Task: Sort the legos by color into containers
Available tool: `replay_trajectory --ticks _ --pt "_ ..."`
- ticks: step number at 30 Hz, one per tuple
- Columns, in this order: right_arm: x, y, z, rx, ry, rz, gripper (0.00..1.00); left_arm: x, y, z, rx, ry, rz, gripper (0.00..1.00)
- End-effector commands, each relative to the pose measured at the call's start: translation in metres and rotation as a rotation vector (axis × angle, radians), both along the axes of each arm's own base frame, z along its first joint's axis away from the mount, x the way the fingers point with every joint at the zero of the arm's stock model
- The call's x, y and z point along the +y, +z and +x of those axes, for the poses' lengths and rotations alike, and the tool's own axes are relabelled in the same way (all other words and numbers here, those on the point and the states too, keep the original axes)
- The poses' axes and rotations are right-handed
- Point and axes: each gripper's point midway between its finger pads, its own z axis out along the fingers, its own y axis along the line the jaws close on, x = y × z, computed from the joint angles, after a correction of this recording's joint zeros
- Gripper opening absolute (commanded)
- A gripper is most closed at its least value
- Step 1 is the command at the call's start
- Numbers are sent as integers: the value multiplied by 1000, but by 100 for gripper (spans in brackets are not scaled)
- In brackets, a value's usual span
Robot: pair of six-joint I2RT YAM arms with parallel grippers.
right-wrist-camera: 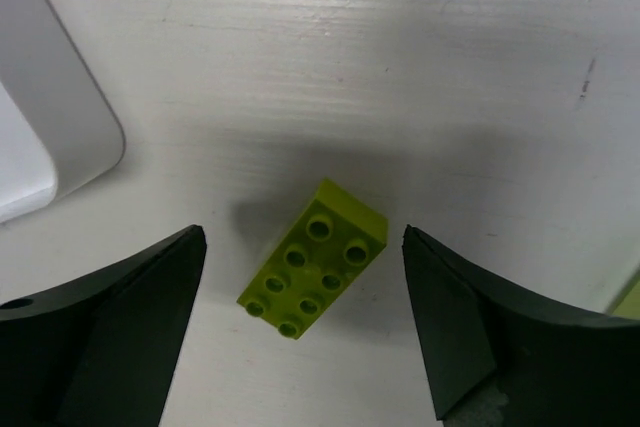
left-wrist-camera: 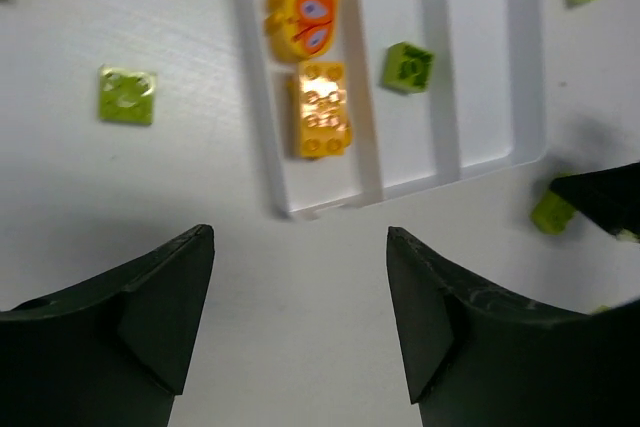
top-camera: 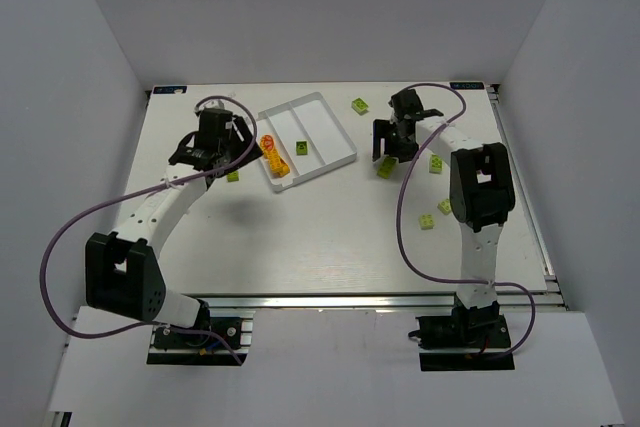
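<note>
The white tray (top-camera: 341, 128) lies at the back centre, with three long containers. Its left compartment (left-wrist-camera: 300, 172) holds an orange-yellow lego (left-wrist-camera: 321, 107) and an orange rounded piece (left-wrist-camera: 305, 9). A green lego (left-wrist-camera: 407, 66) lies in the middle one. My left gripper (left-wrist-camera: 300, 247) hovers open and empty just short of the tray's near end (top-camera: 244, 150). My right gripper (right-wrist-camera: 304, 237) stands open over a lime green two-by-four lego (right-wrist-camera: 315, 257) that lies flat on the table between its fingers, untouched (top-camera: 386, 168).
Loose green legos lie on the table: two left of the tray (left-wrist-camera: 127, 95), one right of it (top-camera: 359, 105), others by the right arm (top-camera: 437, 164), (top-camera: 444, 206), (top-camera: 427, 221). A tray corner (right-wrist-camera: 50, 137) shows left of the right gripper.
</note>
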Motion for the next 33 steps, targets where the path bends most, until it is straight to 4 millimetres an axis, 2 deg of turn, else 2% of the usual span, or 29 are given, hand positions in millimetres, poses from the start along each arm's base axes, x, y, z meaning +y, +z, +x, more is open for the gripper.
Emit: replay_trajectory --ticks 1,3,4,5,7,11,16,18,19,20,21,23,24,25,27,28,29,31,32,33 --pt "-11 3 15 -45 -81 -92 81 31 -10 -18 32 136 68 80" --pt "-12 -2 10 -34 -85 -122 75 41 -15 -24 55 189 96 84" --pt "-11 -4 7 -30 -81 -128 71 55 -21 -27 87 238 138 85" --pt "-12 -5 1 -18 -80 -135 70 58 -17 -26 86 254 147 86" --pt "-10 -7 -5 -3 -80 -127 70 72 -24 -25 121 300 187 88" --pt "-4 -15 -13 24 -74 -101 66 81 -23 -11 130 320 212 88" --pt "-2 -14 -11 18 -68 -94 51 92 -32 6 160 343 229 89" --pt "0 -11 -9 8 -48 -94 38 103 -33 13 174 366 219 90" --pt "1 -5 -4 -11 -42 -88 32 104 -34 16 180 369 212 91" --pt "3 2 -2 -28 -7 -87 26 109 -43 19 209 378 209 91" --pt "5 8 2 -47 13 -82 16 108 -46 20 224 373 206 91" --pt "14 36 16 -120 81 -46 5 115 -49 25 235 384 193 91" --pt "24 48 18 -147 178 -17 0 119 -57 27 260 388 182 91" --pt "35 72 24 -201 249 8 0 117 -56 30 261 381 176 91" --pt "53 93 22 -273 433 29 0 124 -66 34 287 387 165 91" --pt "59 107 22 -317 489 40 0 122 -66 37 288 375 158 91" --pt "73 115 18 -347 548 67 0 125 -66 40 289 380 146 90" --pt "87 125 15 -392 650 88 0 123 -73 45 307 362 118 90" --pt "106 131 7 -408 709 128 0 121 -70 51 299 359 108 90" --pt "116 130 4 -422 765 140 0 124 -77 52 319 362 96 90"
